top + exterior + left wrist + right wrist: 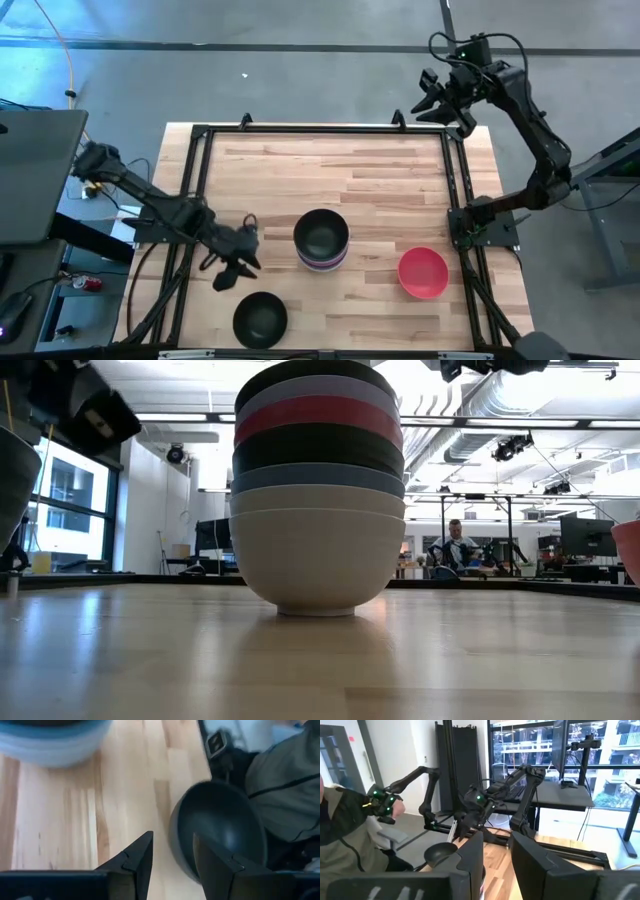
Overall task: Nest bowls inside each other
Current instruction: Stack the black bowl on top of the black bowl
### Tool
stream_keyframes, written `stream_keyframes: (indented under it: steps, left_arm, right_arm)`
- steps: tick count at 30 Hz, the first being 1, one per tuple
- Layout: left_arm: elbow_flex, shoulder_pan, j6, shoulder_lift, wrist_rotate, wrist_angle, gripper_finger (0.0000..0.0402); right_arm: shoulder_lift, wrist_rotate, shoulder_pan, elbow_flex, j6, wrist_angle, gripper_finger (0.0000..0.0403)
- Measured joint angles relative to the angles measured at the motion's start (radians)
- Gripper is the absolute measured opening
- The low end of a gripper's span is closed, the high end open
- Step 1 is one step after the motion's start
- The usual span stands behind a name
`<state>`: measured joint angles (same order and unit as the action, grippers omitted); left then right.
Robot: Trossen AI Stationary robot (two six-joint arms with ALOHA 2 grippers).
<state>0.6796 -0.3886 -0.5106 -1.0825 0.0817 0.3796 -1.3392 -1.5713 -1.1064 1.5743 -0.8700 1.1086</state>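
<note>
A stack of several nested bowls stands mid-table on its lowest white bowl's foot, with a black bowl on top. A lone black bowl sits upright near the front edge, and a magenta bowl sits upright at the right. My left gripper hovers open just left of the stack and beyond the lone black bowl, touching nothing. My right gripper is open and raised over the table's far right corner, holding nothing.
A dark metal frame runs round the wooden table top. Bare wood lies across the far half of the table. A person's grey sleeve shows just past the front edge, beyond the lone black bowl.
</note>
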Motion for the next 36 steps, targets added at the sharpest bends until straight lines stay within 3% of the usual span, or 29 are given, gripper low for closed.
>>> stream_keyframes:
  steps: [13,36]
  left_arm:
    - [0.000,-0.061,-0.069,-0.212,0.042,-0.133,0.0129]
    - [0.001,-0.100,-0.186,-0.236,-0.010,-0.080,0.0129]
  right_arm:
    - [-0.001,0.000,0.007,-0.004,0.032,0.028,0.0090]
    - [-0.001,0.024,0.089,-0.004,-0.006,0.035,0.0090]
